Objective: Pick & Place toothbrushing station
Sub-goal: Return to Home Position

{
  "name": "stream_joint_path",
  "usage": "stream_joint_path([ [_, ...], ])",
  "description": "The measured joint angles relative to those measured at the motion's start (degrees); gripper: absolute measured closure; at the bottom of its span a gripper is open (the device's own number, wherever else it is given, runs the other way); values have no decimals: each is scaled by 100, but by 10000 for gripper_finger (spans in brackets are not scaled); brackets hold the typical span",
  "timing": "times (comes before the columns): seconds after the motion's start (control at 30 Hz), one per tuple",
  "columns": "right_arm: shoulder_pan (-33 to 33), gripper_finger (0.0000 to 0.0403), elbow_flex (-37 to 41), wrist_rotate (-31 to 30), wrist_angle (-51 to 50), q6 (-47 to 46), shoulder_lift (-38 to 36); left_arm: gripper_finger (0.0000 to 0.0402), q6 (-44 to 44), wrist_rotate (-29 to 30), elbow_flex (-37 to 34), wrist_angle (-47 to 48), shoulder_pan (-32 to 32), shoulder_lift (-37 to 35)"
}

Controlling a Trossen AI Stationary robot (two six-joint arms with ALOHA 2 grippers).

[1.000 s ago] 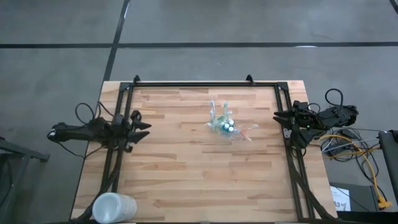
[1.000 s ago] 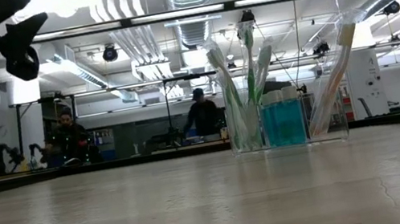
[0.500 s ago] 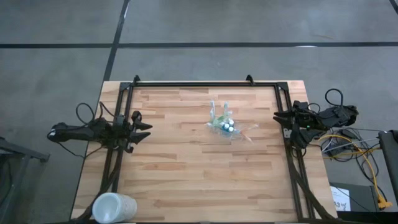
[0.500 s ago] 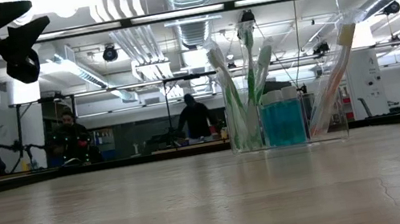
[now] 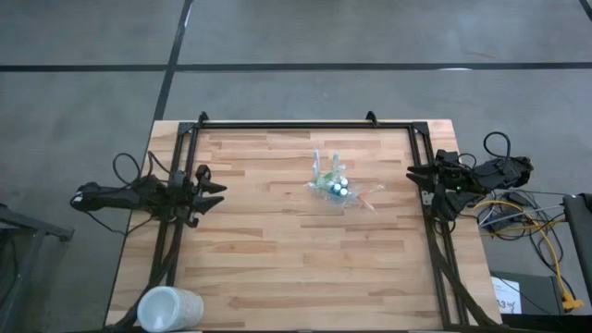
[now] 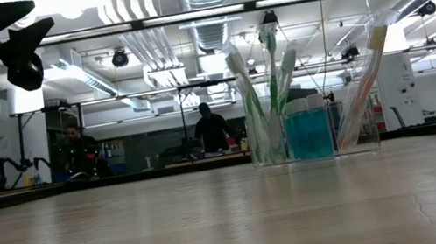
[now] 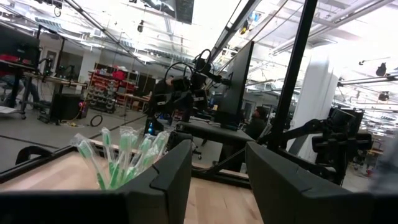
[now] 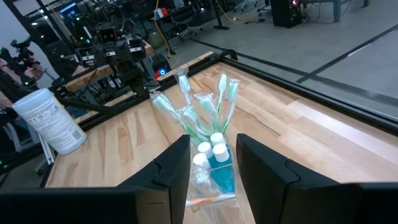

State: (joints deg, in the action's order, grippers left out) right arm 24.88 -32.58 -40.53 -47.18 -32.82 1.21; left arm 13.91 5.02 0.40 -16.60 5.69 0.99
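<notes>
The toothbrushing station (image 5: 335, 188) is a small clear holder standing on its base on the wooden table (image 5: 277, 259), right of the middle. It holds green and white toothbrushes (image 6: 264, 88), blue tubes (image 6: 309, 133) and an orange toothbrush (image 6: 367, 84) that leans outward. My left gripper (image 5: 218, 191) hovers open at the table's left edge, well clear of the station. My right gripper (image 5: 413, 173) hovers open at the right edge, pointing toward the station (image 8: 210, 163), with a stretch of bare table between them. In the left wrist view the toothbrushes (image 7: 118, 155) show to the left of the fingers.
A larger white tub stands at the table's near left corner. A black metal frame (image 5: 296, 125) runs along the far, left and right edges. Bare wood lies all around the station. People stand in the room behind (image 6: 212, 127).
</notes>
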Motion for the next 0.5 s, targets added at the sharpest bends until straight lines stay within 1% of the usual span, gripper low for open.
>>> stream_joint_path([
  [0.27, 0, 289, 0, 0, -2, -1, 0, 245, 0, 0, -2, 0, 0, 0],
  [0.5, 0, 284, 0, 0, 0, -2, 0, 245, 0, 0, -4, 0, 0, 0],
])
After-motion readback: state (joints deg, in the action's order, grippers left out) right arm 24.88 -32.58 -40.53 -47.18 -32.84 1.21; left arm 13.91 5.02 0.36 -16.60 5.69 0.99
